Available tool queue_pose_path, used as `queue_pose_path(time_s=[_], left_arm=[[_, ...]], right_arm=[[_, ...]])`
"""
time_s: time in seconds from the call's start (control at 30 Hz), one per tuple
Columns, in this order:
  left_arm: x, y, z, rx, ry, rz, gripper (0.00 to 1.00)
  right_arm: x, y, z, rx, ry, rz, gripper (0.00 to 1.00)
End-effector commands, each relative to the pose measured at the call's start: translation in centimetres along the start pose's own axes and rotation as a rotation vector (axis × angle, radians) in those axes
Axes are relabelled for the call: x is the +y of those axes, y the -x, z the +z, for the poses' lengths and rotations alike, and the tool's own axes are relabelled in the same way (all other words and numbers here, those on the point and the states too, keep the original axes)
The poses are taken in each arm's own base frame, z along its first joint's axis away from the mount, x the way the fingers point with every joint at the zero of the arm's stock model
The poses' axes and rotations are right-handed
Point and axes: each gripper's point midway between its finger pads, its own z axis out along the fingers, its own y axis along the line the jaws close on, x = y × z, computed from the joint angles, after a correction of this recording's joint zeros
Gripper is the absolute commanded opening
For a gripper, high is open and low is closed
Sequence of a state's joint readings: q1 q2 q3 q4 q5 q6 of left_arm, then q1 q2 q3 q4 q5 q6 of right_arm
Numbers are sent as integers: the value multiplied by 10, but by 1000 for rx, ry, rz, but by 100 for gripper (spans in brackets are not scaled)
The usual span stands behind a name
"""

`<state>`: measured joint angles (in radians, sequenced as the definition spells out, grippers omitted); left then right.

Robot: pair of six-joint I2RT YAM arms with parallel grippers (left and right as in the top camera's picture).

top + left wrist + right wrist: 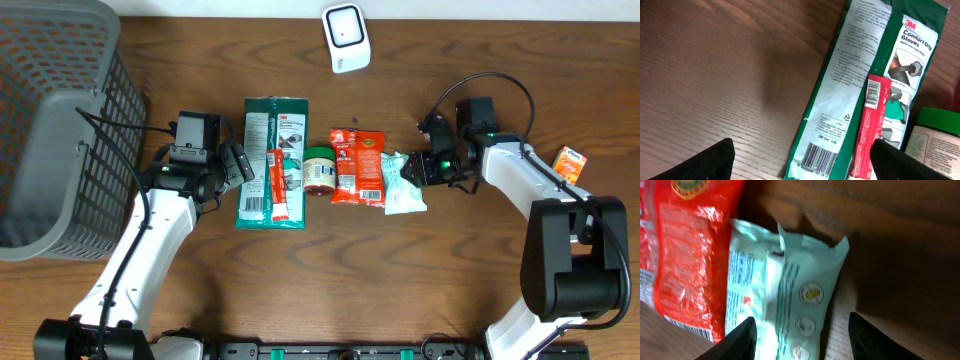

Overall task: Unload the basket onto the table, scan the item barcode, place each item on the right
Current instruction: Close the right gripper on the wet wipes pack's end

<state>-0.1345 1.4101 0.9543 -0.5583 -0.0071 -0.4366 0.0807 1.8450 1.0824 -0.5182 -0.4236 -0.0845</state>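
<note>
Several items lie in a row on the wooden table: a green glove pack (272,160), a red stick packet (277,187) on top of it, a green-lidded jar (319,170), a red snack bag (357,166) and a pale mint packet (402,184). The white scanner (346,38) stands at the back. My left gripper (238,162) is open beside the glove pack; in the left wrist view the left gripper (802,167) spans the pack's barcode (815,160). My right gripper (418,168) is open. In the right wrist view the right gripper (802,340) straddles the mint packet (790,290) with a gap on its right side.
A grey mesh basket (50,130) fills the far left. A small orange box (570,164) lies at the right, behind my right arm. The red snack bag (685,255) sits directly against the mint packet.
</note>
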Motion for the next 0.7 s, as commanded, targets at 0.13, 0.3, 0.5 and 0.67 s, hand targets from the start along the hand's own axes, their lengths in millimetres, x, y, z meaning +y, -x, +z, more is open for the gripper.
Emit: queue_pose_path(time_s=[0.13, 0.3, 0.5, 0.67], left_arm=[[1, 8, -5, -27, 9, 5, 87], [1, 8, -5, -27, 10, 5, 87], [1, 8, -5, -27, 10, 5, 87], [1, 8, -5, -27, 10, 5, 87]], right_arm=[[10, 0, 8, -36, 68, 47, 54], [9, -7, 12, -29, 65, 54, 53], [8, -10, 14, -30, 65, 63, 54], [7, -1, 14, -66, 64, 53, 55]])
